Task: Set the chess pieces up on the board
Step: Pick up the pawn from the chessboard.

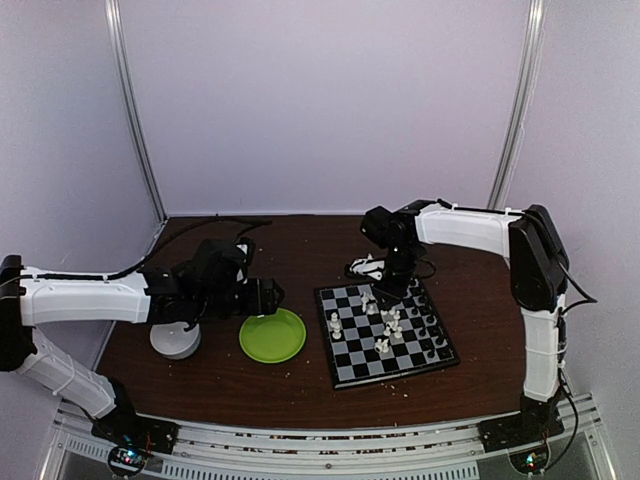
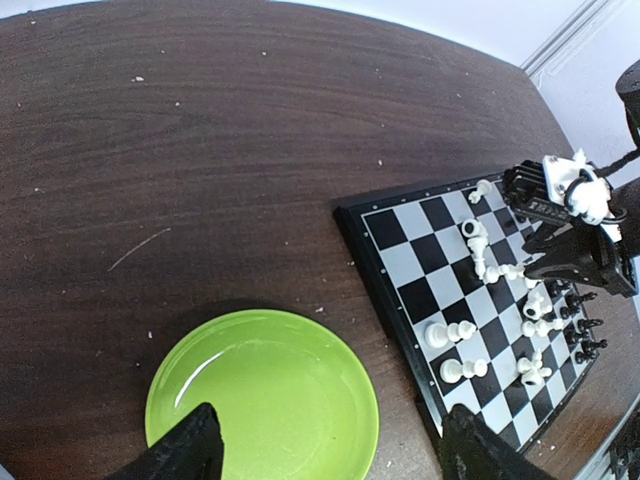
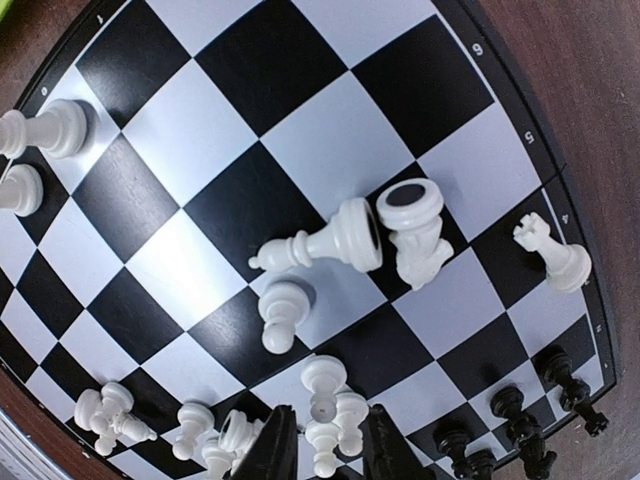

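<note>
The board (image 1: 350, 355) lies right of centre on the brown table. White chess pieces (image 1: 385, 325) stand and lie scattered over its middle, and black ones (image 1: 432, 335) line its right edge. My right gripper (image 1: 385, 295) hangs low over the board's far part. In the right wrist view its fingers (image 3: 275, 450) have closed in on a small white piece (image 3: 330, 420) in a tight cluster. A white bishop (image 3: 330, 240) and knight (image 3: 415, 235) lie toppled on the board (image 3: 250, 80). My left gripper (image 2: 330, 450) is open over the green plate (image 2: 260, 400), holding nothing.
The green plate (image 1: 272, 335) sits just left of the board, with a pale round dish (image 1: 175, 340) further left under the left arm. Pale crumbs dot the dark wood. Purple walls close in the back and sides.
</note>
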Robot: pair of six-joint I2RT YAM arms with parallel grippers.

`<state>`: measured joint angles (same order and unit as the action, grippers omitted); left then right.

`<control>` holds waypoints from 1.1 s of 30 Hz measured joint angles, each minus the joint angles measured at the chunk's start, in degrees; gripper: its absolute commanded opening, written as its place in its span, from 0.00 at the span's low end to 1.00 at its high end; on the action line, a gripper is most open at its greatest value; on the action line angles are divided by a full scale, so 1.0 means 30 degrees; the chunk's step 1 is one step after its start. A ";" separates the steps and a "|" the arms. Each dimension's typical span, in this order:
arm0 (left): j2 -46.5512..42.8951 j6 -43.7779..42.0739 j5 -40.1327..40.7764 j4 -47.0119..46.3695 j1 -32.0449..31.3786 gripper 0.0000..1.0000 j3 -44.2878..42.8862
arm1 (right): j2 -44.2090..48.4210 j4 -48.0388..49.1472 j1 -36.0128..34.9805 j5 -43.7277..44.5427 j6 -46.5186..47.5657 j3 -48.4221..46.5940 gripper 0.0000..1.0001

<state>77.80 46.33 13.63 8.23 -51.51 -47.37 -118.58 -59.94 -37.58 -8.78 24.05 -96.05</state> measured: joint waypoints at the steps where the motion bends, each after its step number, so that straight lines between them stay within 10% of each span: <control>1: 0.0036 0.0000 0.0000 0.0000 0.0000 0.76 0.0000 | -0.0095 0.0022 0.0000 -0.0022 0.0000 0.0000 0.22; 33: 0.0182 0.0022 -0.0058 -0.0015 -0.0248 0.77 0.0000 | -0.0510 0.0007 0.0000 -0.0576 -0.0015 -0.0007 0.00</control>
<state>78.35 46.39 13.45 8.19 -52.25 -47.37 -120.11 -59.92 -37.58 -10.50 24.01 -96.07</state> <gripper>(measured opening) 0.766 0.068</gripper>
